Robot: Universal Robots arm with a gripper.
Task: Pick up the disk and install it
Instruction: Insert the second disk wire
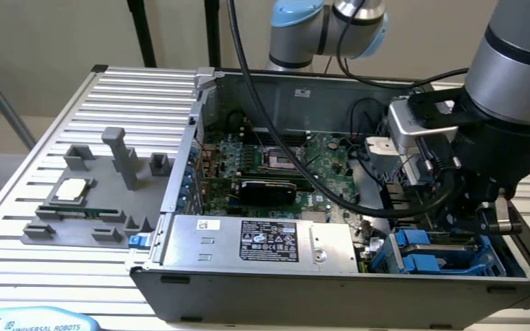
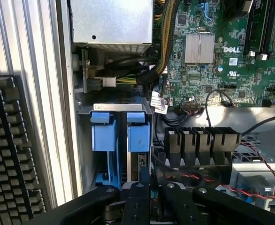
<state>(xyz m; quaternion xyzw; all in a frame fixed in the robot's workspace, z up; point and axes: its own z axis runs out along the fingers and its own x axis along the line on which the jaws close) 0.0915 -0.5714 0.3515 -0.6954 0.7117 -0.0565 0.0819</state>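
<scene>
The claw [image 2: 144, 190] hangs empty near the blue-framed disk [image 2: 138, 140] that stands on edge in the drive bay [image 2: 121, 108] of the open computer case [image 1: 339, 293].

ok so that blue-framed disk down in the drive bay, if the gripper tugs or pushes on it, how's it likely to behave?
The disk looks stiff: a flat metal slab in a hard blue plastic carrier, so probably no flexing. Standing on edge inside the drive bay, it likely slides along the slot rather than tips. The gripper sits right at its end; the smooth plastic may be slippery.
</scene>
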